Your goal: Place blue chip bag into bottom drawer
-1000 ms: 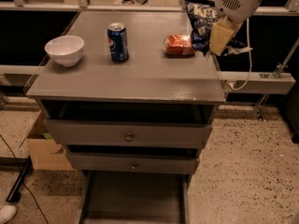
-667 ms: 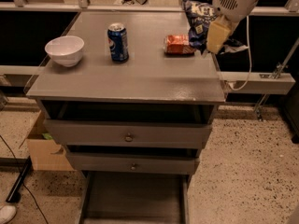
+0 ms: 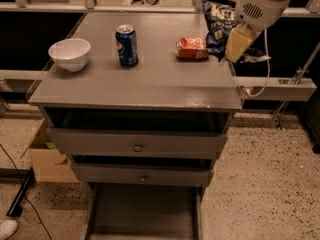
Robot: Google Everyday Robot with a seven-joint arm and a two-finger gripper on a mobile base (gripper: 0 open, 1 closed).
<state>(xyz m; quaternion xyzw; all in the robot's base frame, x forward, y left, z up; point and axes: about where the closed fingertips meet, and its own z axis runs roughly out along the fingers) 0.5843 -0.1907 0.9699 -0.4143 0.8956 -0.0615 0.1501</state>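
Grey worktop [image 3: 150, 84] contents are seen unmoved since a second earlier. At its far right corner the end effector [image 3: 235, 44] is held against the blue chip bag [image 3: 218, 21], which hangs just left of it; it is gripping the bag. Well below and left, the bottom drawer [image 3: 145, 209] is pulled out.

blue chip bag [image 3: 217, 26] held up rear right by end effector [image 3: 235, 43]; bottom drawer [image 3: 145, 214] open
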